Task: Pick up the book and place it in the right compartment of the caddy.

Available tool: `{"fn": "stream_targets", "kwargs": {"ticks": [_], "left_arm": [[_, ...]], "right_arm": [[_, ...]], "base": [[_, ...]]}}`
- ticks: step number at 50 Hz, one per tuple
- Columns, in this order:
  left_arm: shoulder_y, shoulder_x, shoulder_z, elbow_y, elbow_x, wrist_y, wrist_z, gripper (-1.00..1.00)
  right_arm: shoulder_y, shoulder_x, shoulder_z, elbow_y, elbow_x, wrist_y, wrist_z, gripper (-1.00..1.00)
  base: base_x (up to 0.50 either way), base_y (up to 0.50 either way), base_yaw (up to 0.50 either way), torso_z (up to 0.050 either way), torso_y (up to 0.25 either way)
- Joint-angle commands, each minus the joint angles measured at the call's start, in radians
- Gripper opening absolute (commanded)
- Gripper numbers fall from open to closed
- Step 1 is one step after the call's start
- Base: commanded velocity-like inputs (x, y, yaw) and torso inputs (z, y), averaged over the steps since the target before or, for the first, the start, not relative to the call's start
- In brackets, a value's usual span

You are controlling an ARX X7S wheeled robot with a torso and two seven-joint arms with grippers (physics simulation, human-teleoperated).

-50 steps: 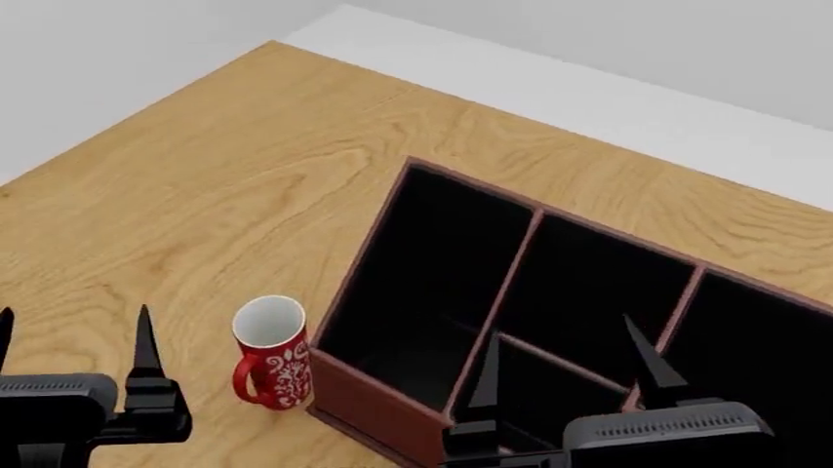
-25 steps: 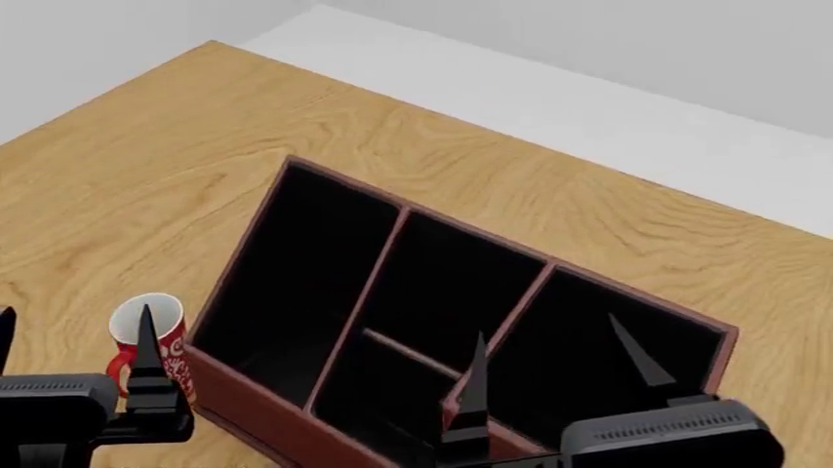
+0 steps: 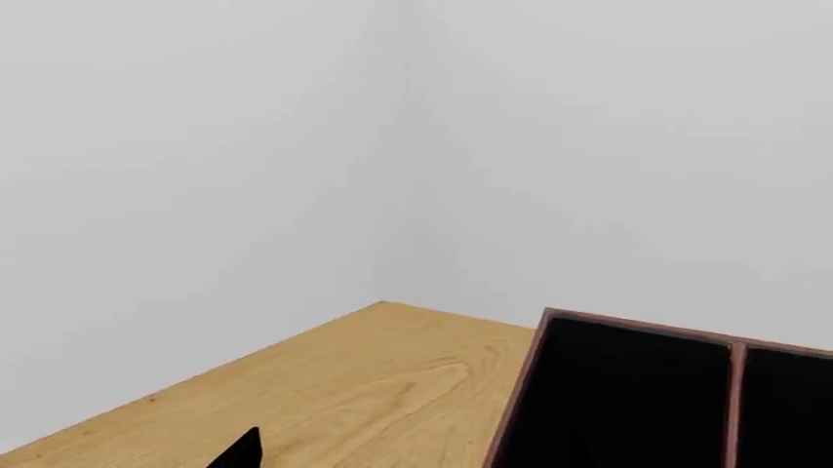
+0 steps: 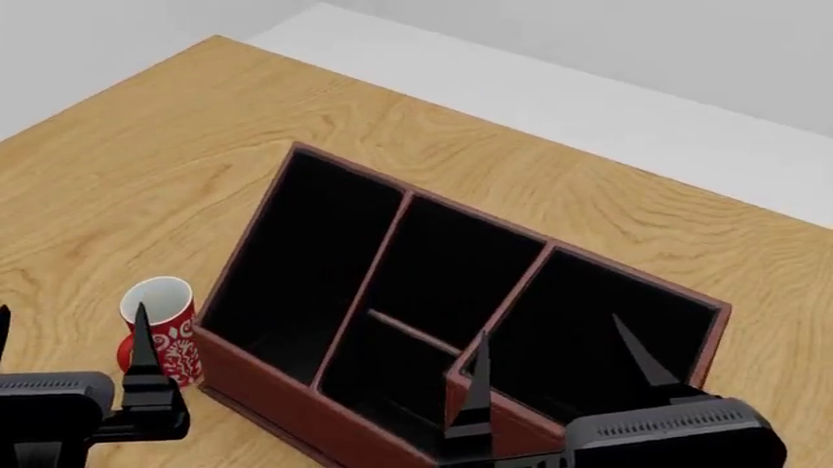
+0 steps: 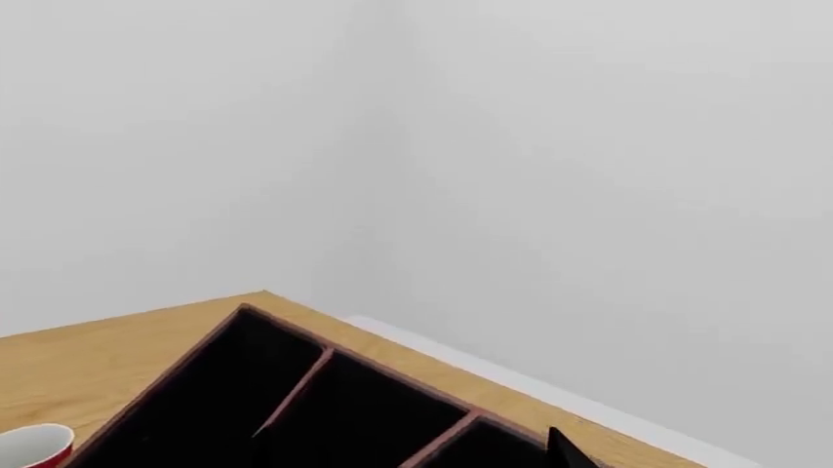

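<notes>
Both grippers, the left beside the mug and the right over the caddy [image 4: 390,292], are hovering spread and empty, presumably because the book is nowhere in sight.

caddy [image 4: 260,380]: you see dark red-brown walls and rims, black lining in every section
right compartment [image 4: 612,331]: black inside, the same dark red walls
mug [image 4: 163,336]: red with a white swirling pattern, white inside
table [image 4: 156,146]: light wood with darker grain lines
grippers: your left gripper [image 4: 72,336] and right gripper [image 4: 563,363] have black fingers on grey bodies
walls [image 3: 195,146]: plain pale grey
</notes>
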Motion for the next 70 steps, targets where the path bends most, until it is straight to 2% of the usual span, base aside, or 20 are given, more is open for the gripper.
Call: {"fn": "stream_targets", "kwargs": {"ticks": [1,5,11,15,18,19,22,25,28,29,32,42,56,70], "left_arm": [[-0.005,-0.007,-0.005,0.002,-0.012,-0.005,-0.003,1.0],[-0.007,-0.012,-0.018,0.011,-0.026,-0.011,-0.005,1.0],[-0.006,-0.017,-0.024,0.023,-0.036,-0.017,-0.008,1.0],[-0.005,-0.02,-0.025,0.026,-0.04,-0.018,-0.008,1.0],[-0.003,-0.024,-0.03,0.044,-0.047,-0.03,-0.01,1.0],[-0.002,-0.026,-0.033,0.051,-0.051,-0.034,-0.011,1.0],[-0.002,-0.028,-0.035,0.053,-0.054,-0.032,-0.012,1.0],[-0.001,-0.031,-0.039,0.061,-0.059,-0.035,-0.013,1.0],[0.0,-0.033,-0.043,0.066,-0.064,-0.037,-0.016,1.0],[0.0,-0.032,-0.044,0.066,-0.065,-0.035,-0.016,1.0],[0.001,-0.034,-0.044,0.069,-0.069,-0.034,-0.016,1.0],[0.004,-0.042,-0.057,0.09,-0.087,-0.04,-0.019,1.0],[0.006,-0.049,-0.06,0.109,-0.099,-0.049,-0.027,1.0],[0.011,-0.057,-0.065,0.127,-0.115,-0.053,-0.033,1.0]], "right_arm": [[0.034,0.011,-0.009,-0.061,0.04,0.157,0.023,1.0],[0.06,0.026,-0.041,-0.166,0.019,0.27,0.057,1.0],[0.246,0.052,-0.089,-0.385,0.065,0.705,0.08,1.0],[0.4,0.017,-0.057,-0.493,0.158,1.02,0.061,1.0],[0.502,-0.016,-0.018,-0.54,0.204,1.201,0.046,1.0],[0.53,-0.006,0.005,-0.525,0.284,1.236,0.07,1.0],[0.655,0.117,0.085,-0.358,0.734,1.236,0.489,1.0],[0.761,0.177,0.028,-0.22,1.184,1.21,0.934,1.0],[0.835,0.228,-0.07,-0.149,1.634,1.139,1.081,1.0],[0.868,0.252,-0.121,-0.123,1.73,1.109,1.139,1.0],[0.928,0.288,-0.219,-0.088,1.857,1.05,1.234,1.0],[1.02,0.359,-0.409,-0.089,2.094,0.927,1.374,1.0],[1.079,0.465,-0.563,-0.128,2.293,0.776,1.446,1.0],[0.967,0.542,-0.592,-0.119,2.232,0.771,1.35,1.0]], "base": [[0.0,0.0,0.0,0.0,0.0],[0.0,0.0,0.0,0.0,0.0],[0.0,0.0,0.0,0.0,0.0],[0.0,0.0,0.0,0.0,0.0],[0.0,0.0,0.0,0.0,0.0],[0.0,0.0,0.0,0.0,0.0],[0.0,0.0,0.0,0.0,0.0],[0.0,0.0,0.0,0.0,0.0],[0.0,0.0,0.0,0.0,0.0],[0.0,0.0,0.0,0.0,0.0],[0.0,0.0,0.0,0.0,0.0],[0.0,0.0,0.0,0.0,0.0],[0.0,0.0,0.0,0.0,0.0],[0.0,0.0,0.0,0.0,0.0]]}}
